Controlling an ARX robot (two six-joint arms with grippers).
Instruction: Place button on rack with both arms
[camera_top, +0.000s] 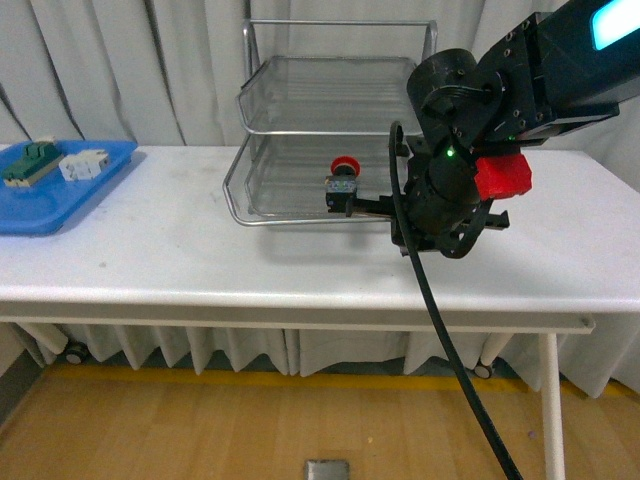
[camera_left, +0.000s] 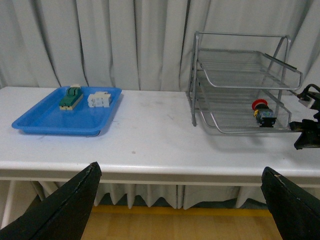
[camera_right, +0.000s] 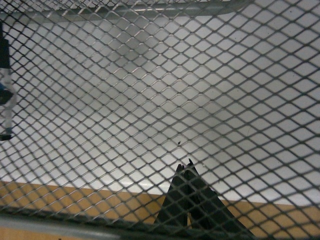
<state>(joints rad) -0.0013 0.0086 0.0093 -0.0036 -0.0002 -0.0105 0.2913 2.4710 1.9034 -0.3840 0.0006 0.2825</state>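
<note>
The button (camera_top: 343, 183), a red cap on a black body, sits on the lowest tier of the silver wire-mesh rack (camera_top: 300, 120), near its front rim. It also shows in the left wrist view (camera_left: 262, 112) and as a dark sliver at the edge of the right wrist view (camera_right: 4, 95). My right gripper (camera_top: 352, 207) is shut and empty, its tip to the right of and in front of the button. In the right wrist view its closed fingertips (camera_right: 186, 169) show through the mesh. My left gripper (camera_left: 182, 200) is open and empty, held back off the table's front edge, facing the rack (camera_left: 240, 75).
A blue plastic tray (camera_top: 40, 215) at the table's left end holds a green-topped block (camera_top: 28, 162) and a white terminal block (camera_top: 83, 165). The white table (camera_top: 200, 260) stands before grey curtains. A thick black cable (camera_top: 440, 320) hangs from the right arm.
</note>
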